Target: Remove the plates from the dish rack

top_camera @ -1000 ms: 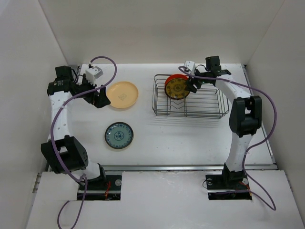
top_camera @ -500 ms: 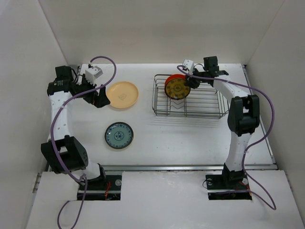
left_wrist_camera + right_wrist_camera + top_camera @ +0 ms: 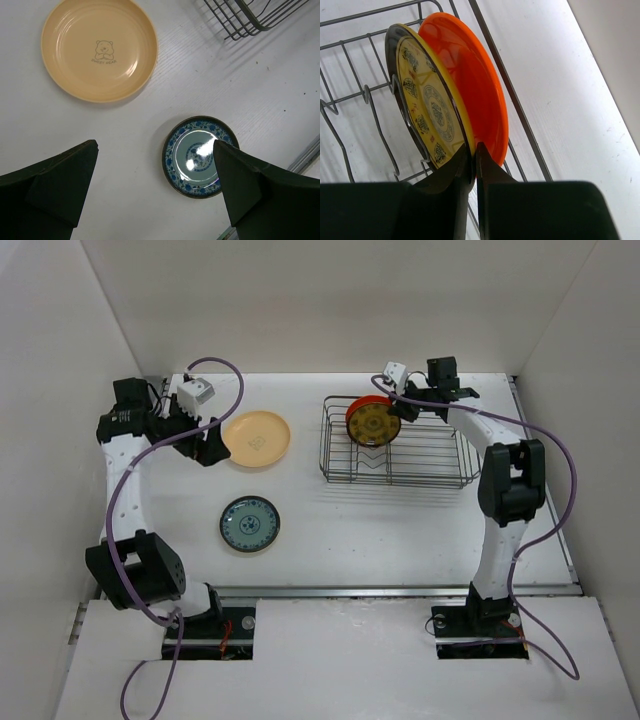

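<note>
A yellow patterned plate [image 3: 427, 107] [image 3: 371, 425] and an orange-red plate [image 3: 475, 85] [image 3: 357, 404] stand on edge in the left end of the wire dish rack [image 3: 430, 462] [image 3: 350, 100]. My right gripper [image 3: 474, 150] [image 3: 398, 410] is shut on the rim of the yellow patterned plate, one finger in front of it, the other between the two plates. A peach plate [image 3: 257, 438] [image 3: 99, 49] and a teal patterned plate [image 3: 249, 524] [image 3: 199, 156] lie flat on the table. My left gripper [image 3: 155, 175] [image 3: 205, 445] hangs open above the table near the peach plate, holding nothing.
White walls close in the table at the back and both sides. A metal rail [image 3: 400, 590] runs along the near edge. The right part of the rack holds no plates.
My right gripper has closed from open onto the yellow plate's rim and shifted slightly. The left arm has barely moved.
</note>
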Tool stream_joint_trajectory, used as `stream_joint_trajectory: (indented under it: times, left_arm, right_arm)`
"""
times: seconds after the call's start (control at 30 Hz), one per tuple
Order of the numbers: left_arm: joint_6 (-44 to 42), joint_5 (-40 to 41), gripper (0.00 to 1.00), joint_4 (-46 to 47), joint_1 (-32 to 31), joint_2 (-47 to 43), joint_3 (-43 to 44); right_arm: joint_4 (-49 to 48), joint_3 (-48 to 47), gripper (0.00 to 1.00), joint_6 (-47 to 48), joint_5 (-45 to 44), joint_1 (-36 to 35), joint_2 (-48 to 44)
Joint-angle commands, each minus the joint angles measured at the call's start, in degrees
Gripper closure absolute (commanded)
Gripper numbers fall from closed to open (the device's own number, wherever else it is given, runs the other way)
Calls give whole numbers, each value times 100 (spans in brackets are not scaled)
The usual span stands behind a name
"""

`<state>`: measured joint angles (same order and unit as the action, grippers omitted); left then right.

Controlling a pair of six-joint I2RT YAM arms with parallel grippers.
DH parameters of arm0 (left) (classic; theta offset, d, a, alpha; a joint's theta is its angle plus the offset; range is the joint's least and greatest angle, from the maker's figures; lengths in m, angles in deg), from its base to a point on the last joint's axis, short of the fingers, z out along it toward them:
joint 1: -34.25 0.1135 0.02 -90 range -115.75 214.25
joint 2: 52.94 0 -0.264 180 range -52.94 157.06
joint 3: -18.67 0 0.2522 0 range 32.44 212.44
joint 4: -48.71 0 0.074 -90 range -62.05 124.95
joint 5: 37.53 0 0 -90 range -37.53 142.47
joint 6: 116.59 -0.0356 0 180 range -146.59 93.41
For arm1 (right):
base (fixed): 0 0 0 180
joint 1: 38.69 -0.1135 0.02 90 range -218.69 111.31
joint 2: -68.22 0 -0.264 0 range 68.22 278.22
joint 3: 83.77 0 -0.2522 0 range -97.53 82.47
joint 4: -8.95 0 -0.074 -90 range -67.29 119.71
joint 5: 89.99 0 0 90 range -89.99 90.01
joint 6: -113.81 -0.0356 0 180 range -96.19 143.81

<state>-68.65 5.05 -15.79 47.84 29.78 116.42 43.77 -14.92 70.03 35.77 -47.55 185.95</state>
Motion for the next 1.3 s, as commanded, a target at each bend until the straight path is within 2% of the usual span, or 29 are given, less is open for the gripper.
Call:
stream_joint_trajectory:
  times: [0.0, 0.4, 0.6, 0.7, 0.97, 1.13, 1.27]
  left_arm:
    - [32, -75, 0, 56, -14, -370, -40]
    - [-21, -145, 0, 3, -14, -721, -154]
    - [-66, -714, 0, 81, -75, -783, -84]
    - [197, -1040, 0, 642, -259, -854, -215]
    - [2060, -2191, 1, 2691, -1050, -617, -409]
    - [2264, -2141, 7, 2903, -1568, -265, -137]
    - [2211, -1807, 10, 2903, -1964, -63, 56]
  right_arm:
    - [-418, 26, 90, 10, -35, -37, -479]
    - [-576, -78, 94, -288, 18, 16, -1155]
    - [-708, -132, 97, -762, 131, 16, -1569]
    - [-761, -132, 99, -1026, 202, -89, -1840]
    - [-954, 360, 100, -2133, 431, -941, -2509]
    - [-1192, 536, 100, -2573, 431, -1521, -2702]
    - [-1245, 589, 100, -2635, 431, -1698, -2755]
